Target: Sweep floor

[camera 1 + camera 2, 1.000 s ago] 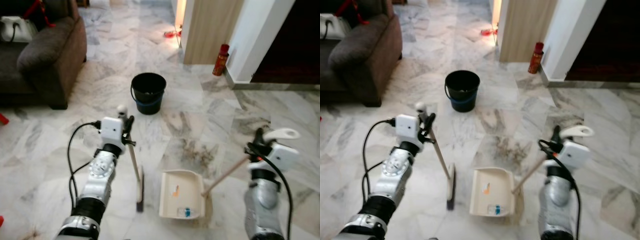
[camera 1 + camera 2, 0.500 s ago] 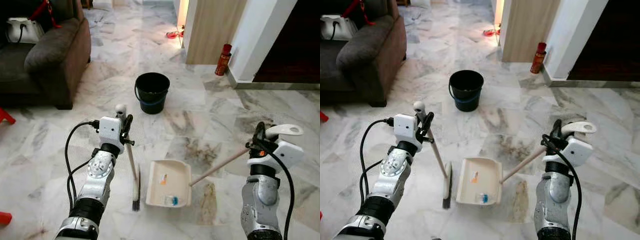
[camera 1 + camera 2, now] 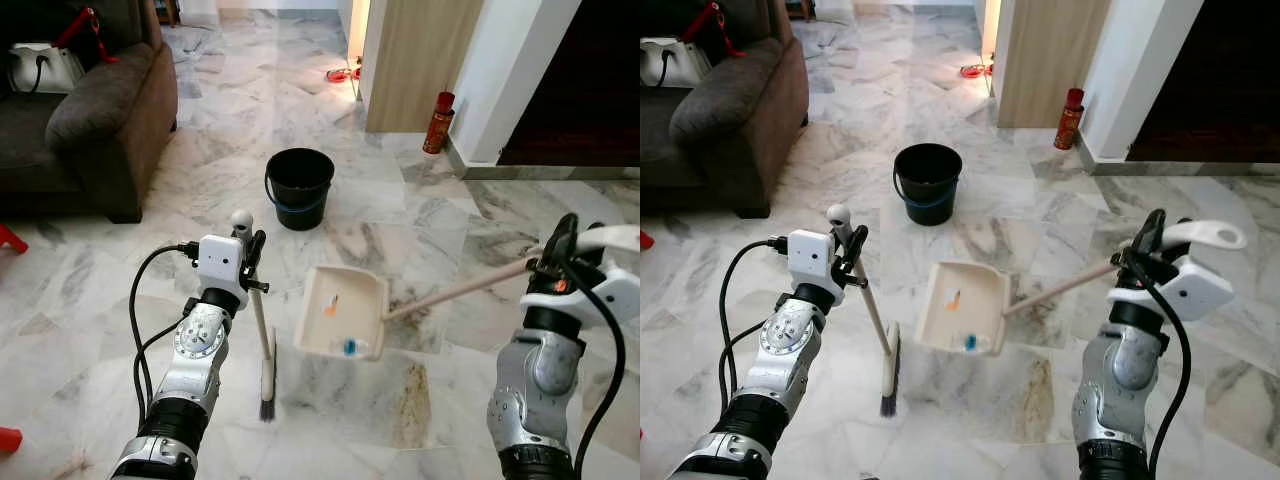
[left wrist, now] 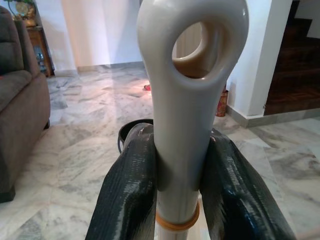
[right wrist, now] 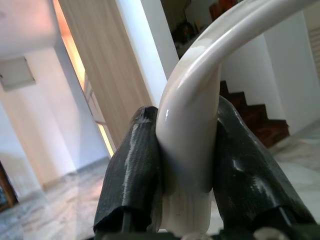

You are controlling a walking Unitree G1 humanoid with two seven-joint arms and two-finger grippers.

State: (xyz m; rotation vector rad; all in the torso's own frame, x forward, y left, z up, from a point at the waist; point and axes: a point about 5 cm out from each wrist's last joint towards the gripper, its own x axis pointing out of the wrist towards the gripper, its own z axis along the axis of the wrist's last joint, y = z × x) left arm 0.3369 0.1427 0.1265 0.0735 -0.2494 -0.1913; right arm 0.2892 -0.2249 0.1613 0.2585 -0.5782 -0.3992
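Lifted off the floor since a second before, the dustpan [image 3: 343, 312] hung tilted beyond the right gripper [image 5: 182, 150], clamped on its handle, probably bound for the black bucket [image 3: 298, 186] (litter inside). Left gripper [image 4: 177, 165] pinched the broom [image 3: 264, 350] upright.

Broom [image 3: 262, 340]: pale handle near-upright, slightly tilted, dark bristle head on marble floor, centre-left. Dustpan [image 3: 343, 312]: cream, long wooden handle running right, lifted off floor and tipped, holding a small orange scrap and a blue bit. Black bucket [image 3: 298, 187] upright, farther off.
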